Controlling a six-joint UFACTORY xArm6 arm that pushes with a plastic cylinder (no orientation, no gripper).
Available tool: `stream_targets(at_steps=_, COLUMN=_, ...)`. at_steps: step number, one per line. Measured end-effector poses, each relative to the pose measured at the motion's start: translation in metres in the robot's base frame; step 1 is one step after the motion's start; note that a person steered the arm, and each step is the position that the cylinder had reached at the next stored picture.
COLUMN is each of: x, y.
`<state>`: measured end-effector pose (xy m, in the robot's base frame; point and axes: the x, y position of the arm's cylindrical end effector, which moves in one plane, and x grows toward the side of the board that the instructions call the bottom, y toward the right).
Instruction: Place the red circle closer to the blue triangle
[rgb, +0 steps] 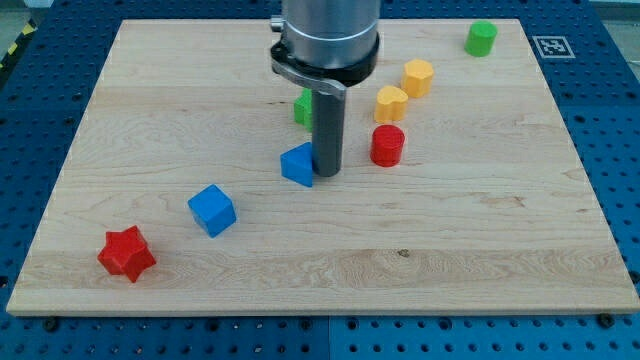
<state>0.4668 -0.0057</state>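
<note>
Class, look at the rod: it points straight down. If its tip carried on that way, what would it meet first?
My tip already sits at the wooden board, so it meets that. The blue triangle is beside it, apparently touching.

Red circle (387, 145), blue triangle (298, 164) (pale woodgrain board (500, 230)).
</note>
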Motion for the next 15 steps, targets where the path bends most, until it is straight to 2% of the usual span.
stream_targets(at_steps=2, x=0.0, y=-0.027)
stream_targets(at_steps=3, x=0.001, y=-0.011)
stream_targets(at_steps=6, x=0.013, y=0.143)
stream_targets(at_steps=7, x=-0.012, y=0.154)
stream_targets(at_steps=8, x=-0.024, y=0.149)
stream_targets(at_steps=15, x=-0.024, y=0.046)
